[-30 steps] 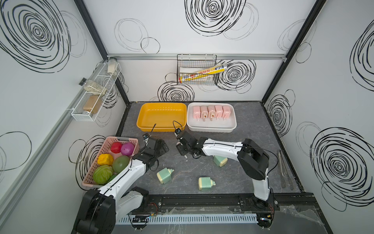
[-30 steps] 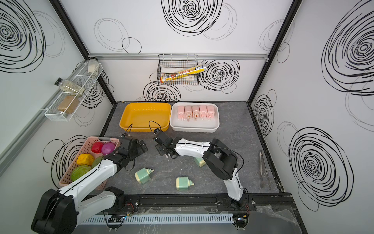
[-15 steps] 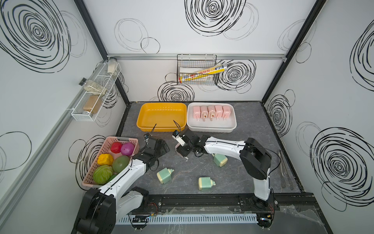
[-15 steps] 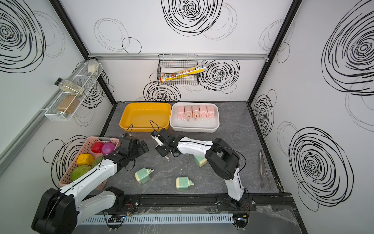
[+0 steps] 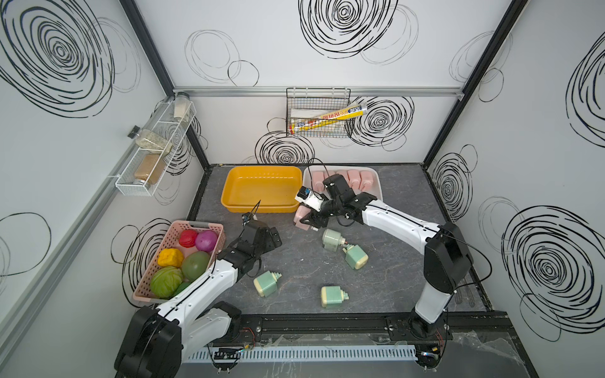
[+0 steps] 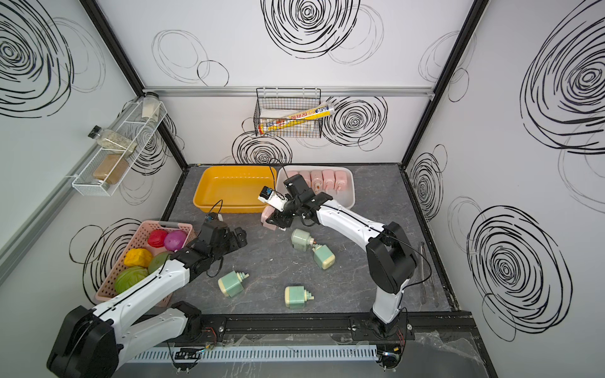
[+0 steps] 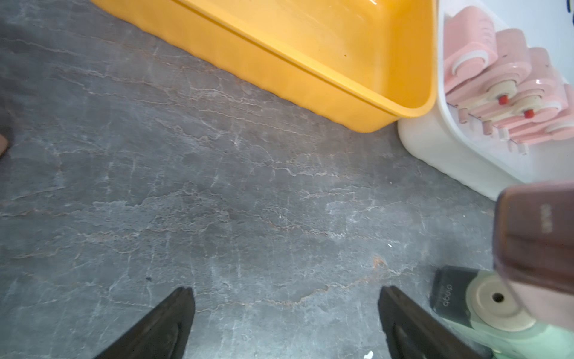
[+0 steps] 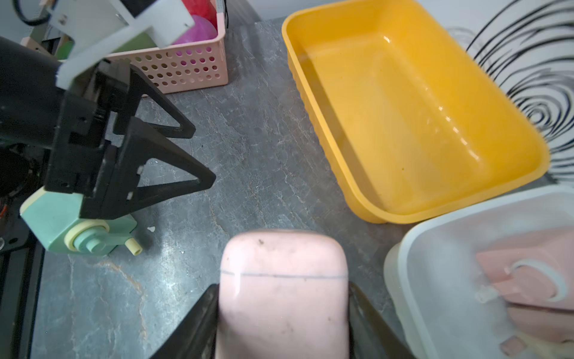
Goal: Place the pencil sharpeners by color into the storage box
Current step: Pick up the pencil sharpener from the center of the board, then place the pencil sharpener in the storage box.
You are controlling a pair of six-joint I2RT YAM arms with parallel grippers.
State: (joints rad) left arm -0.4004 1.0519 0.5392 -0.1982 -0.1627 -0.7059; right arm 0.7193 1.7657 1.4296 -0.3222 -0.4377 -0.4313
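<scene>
Shifted rearward, right jaws clamp the pink sharpener (image 8: pixel 282 295), long axis along them; left jaws gape empty.

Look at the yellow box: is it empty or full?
Empty. The yellow box shows only its bare glossy floor in both top views and the right wrist view.

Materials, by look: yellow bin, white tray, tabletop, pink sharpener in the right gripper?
Yellow bin: moulded plastic, glossy; bright glints on its floor.
White tray: plastic, frosted, looks slightly translucent.
Tabletop: matte dark grey with pale veins; stone or printed laminate, can't tell.
Pink sharpener: smooth plastic, satin; seam line, small scuffs.
</scene>
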